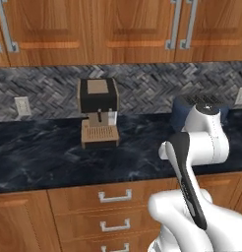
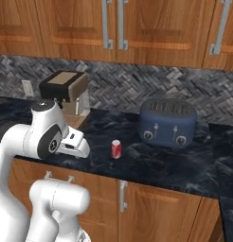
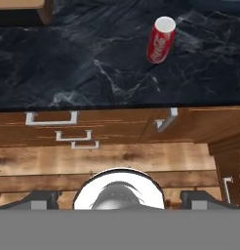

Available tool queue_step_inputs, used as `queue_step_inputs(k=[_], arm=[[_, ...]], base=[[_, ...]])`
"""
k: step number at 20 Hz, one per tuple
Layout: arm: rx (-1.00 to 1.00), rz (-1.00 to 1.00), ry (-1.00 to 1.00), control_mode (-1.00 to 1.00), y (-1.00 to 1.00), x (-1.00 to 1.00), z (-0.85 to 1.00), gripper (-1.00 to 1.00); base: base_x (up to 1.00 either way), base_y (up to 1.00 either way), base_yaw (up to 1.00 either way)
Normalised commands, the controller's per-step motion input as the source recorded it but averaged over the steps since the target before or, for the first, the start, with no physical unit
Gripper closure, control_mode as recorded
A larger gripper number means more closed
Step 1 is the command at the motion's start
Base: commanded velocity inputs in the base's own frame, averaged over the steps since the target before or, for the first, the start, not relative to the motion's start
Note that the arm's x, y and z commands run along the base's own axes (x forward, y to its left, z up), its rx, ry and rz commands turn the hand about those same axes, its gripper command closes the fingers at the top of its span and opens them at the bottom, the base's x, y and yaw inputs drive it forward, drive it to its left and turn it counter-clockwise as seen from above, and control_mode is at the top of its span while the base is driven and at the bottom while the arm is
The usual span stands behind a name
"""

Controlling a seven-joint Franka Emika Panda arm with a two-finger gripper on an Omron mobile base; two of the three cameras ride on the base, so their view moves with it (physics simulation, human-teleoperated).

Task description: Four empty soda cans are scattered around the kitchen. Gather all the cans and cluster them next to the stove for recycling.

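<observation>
While the jaws sit spread wide with nothing in them, the small red soda can (image 3: 161,40) stands upright on the black marbled worktop (image 3: 83,58), at 1 o'clock in the hand view, near the blue toaster (image 2: 168,123).

One red soda can (image 2: 116,149) with a silvery top stands upright on the black marbled counter (image 2: 151,163), near its front edge, left of and nearer than the blue toaster (image 2: 168,123).
</observation>
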Motion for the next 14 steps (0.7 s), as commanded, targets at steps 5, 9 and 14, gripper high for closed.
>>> queue_step_inputs(k=[5, 9, 14], arm=[[0.0, 0.0, 0.0, 1.0, 0.0, 0.0, 0.0, -1.0], [0.0, 0.0, 0.0, 1.0, 0.0, 0.0, 0.0, -1.0], [0.0, 0.0, 0.0, 1.0, 0.0, 0.0, 0.0, -1.0]], base=[[0.01, -0.59, 0.02], [0.12, -0.51, 0.0], [0.35, -0.17, 0.0]])
